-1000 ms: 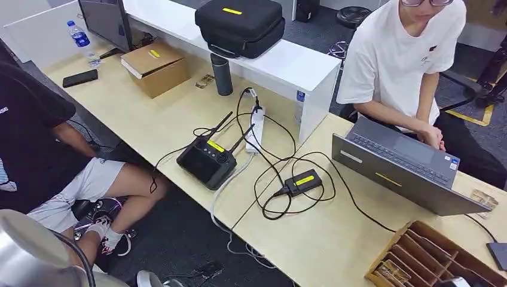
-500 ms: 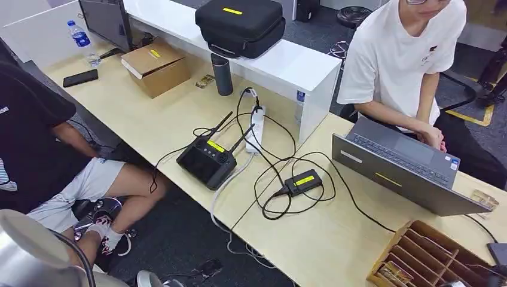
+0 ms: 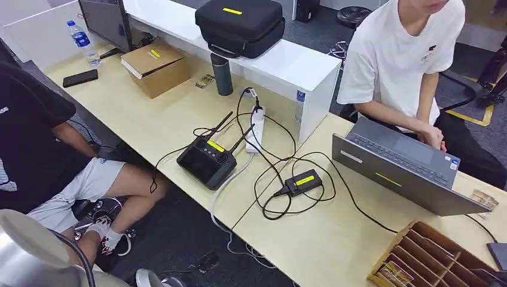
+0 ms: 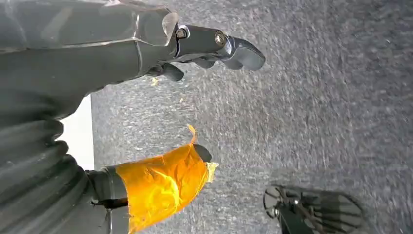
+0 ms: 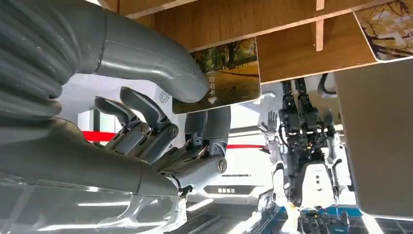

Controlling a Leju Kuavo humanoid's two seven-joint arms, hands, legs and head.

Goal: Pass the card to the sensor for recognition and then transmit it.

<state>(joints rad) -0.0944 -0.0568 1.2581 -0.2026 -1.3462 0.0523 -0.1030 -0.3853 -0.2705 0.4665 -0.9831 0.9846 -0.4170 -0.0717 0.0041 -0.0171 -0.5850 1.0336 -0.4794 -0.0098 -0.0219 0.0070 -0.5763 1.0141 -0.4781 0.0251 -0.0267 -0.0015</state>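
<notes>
In the right wrist view my right hand [image 5: 160, 131] pinches a card [image 5: 229, 73] printed with autumn trees between thumb and fingers. The card sits right at the edge of the wooden divider box [image 5: 292, 53], and another card [image 5: 389, 27] stays in a neighbouring slot. From the head, that box [image 3: 418, 239] stands at the desk's near right corner with cards [image 3: 391, 274] in it. A small black box with a yellow label [image 3: 303, 181] lies cabled mid-desk. My left hand [image 4: 195, 97] hangs over grey carpet, fingers apart and holding nothing; orange tape wraps its thumb [image 4: 160, 183].
A person in a white shirt [image 3: 400, 54] sits at a grey laptop [image 3: 400, 164] behind the box. A black controller [image 3: 206, 158], power strip [image 3: 257, 125] and loose cables cross the desk. Another person [image 3: 36, 143] sits at the left. A dark flat device [image 3: 499, 254] lies at the right edge.
The head view has not shifted. The person at the laptop has sat up a little. Things on the desk have not moved.
</notes>
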